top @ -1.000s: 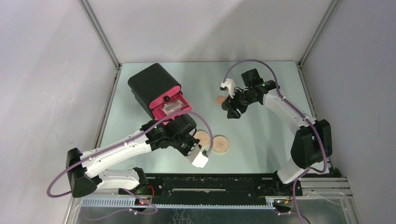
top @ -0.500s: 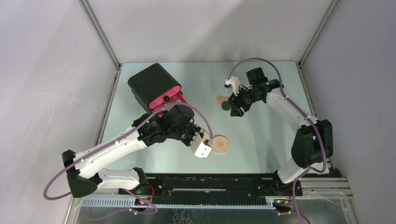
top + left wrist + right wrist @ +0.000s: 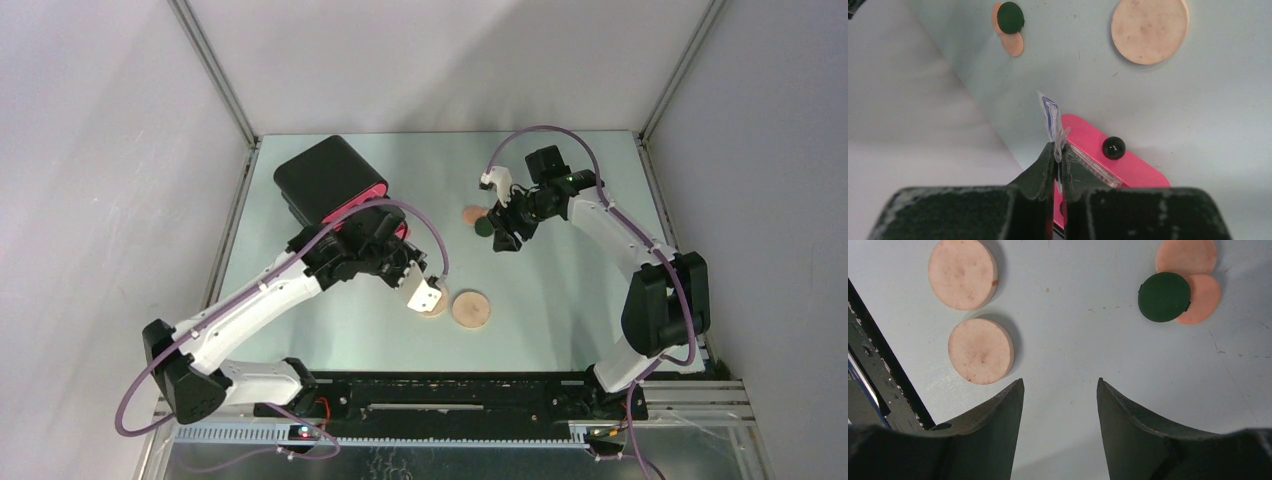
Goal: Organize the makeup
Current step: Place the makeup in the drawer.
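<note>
In the left wrist view my left gripper (image 3: 1058, 150) is shut on a clear packet (image 3: 1051, 116), whose edge sticks up between the jaws. Right below it lies the pink drawer (image 3: 1128, 167) with its black knob (image 3: 1113, 147). From above, the left arm hides that drawer at the front of the black box (image 3: 325, 178). My right gripper (image 3: 1060, 382) stands open above bare table, holding nothing. A dark-green round (image 3: 1164, 296) overlaps two peach rounds (image 3: 1187, 255) just beyond it. Two tan discs (image 3: 962, 272) (image 3: 980, 351) lie side by side near the front.
The left wrist camera covers part of one tan disc (image 3: 435, 306); the other (image 3: 470, 308) lies in the open. Grey walls close in the table (image 3: 560, 290) at the back and both sides. The right gripper (image 3: 499, 236) hangs beside the rounds (image 3: 478, 220).
My left arm has swung from the table's front toward the black box, bringing its gripper over the pink drawer. The right gripper shifted slightly right, uncovering more of the dark-green round.
</note>
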Controlling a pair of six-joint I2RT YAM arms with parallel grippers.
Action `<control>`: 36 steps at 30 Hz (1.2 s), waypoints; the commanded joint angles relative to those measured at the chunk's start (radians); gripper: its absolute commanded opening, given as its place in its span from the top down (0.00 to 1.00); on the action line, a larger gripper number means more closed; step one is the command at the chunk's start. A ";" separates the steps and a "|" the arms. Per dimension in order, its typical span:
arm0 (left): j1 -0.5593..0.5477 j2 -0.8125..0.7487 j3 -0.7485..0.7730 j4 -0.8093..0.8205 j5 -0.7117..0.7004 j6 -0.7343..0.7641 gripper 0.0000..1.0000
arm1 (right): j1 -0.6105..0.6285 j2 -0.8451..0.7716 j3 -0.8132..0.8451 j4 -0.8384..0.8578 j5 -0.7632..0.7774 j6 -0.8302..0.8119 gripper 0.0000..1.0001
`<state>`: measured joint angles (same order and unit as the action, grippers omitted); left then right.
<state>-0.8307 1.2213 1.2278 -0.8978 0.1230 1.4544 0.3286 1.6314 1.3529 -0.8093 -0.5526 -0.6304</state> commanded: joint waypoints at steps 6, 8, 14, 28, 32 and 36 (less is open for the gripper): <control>0.114 0.070 0.000 0.065 0.095 0.192 0.89 | -0.003 0.004 0.000 -0.014 -0.012 -0.023 0.36; 0.135 0.085 -0.008 0.069 0.102 0.219 0.89 | -0.005 0.004 -0.001 -0.016 -0.010 -0.025 0.36; 0.210 0.114 -0.033 0.079 0.168 0.293 0.89 | -0.011 0.008 -0.001 -0.016 -0.010 -0.025 0.36; 0.307 0.155 -0.088 0.082 0.254 0.477 0.84 | -0.024 0.012 0.000 -0.017 -0.003 -0.023 0.36; 0.330 0.189 -0.055 0.032 0.251 0.545 0.83 | -0.030 0.007 -0.001 -0.017 0.002 -0.022 0.36; 0.362 0.214 -0.030 0.000 0.260 0.606 0.82 | -0.038 0.002 -0.001 -0.017 0.005 -0.020 0.36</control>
<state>-0.4953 1.4162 1.1587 -0.8516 0.3454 1.9579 0.3050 1.6424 1.3529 -0.8268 -0.5507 -0.6441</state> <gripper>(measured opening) 0.174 0.640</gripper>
